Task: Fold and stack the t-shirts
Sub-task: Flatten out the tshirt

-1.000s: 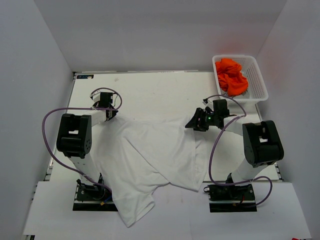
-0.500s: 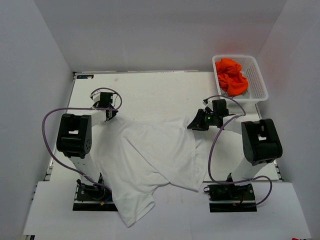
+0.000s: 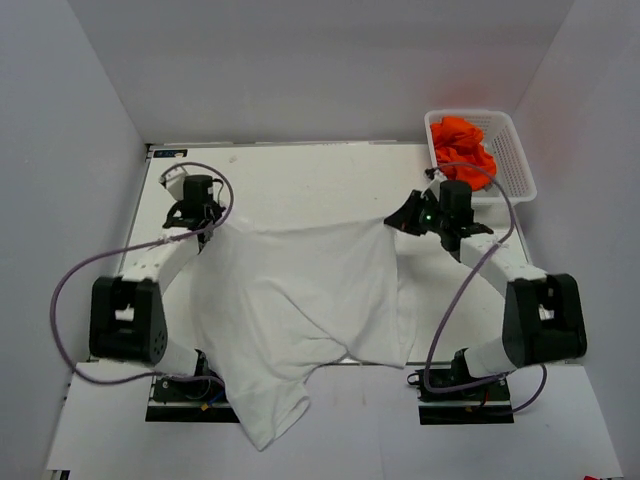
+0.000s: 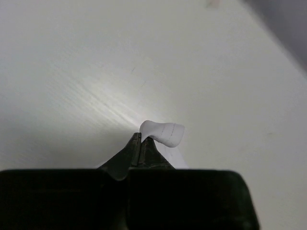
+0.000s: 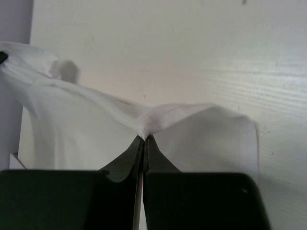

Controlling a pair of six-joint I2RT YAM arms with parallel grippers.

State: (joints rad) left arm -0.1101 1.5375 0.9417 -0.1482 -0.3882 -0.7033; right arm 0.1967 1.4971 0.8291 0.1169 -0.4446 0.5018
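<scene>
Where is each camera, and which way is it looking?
Top: high behind the arms, looking down at table, white shirt, basket of orange shirts; both arms show.
Left wrist: on the left arm, facing past the left claw at a pinched shirt corner; only that claw shows.
Right wrist: on the right arm, facing past the right claw along the shirt; that claw and the tip of the left one show.
Shared: both wrist views show the white shirt pinched.
</scene>
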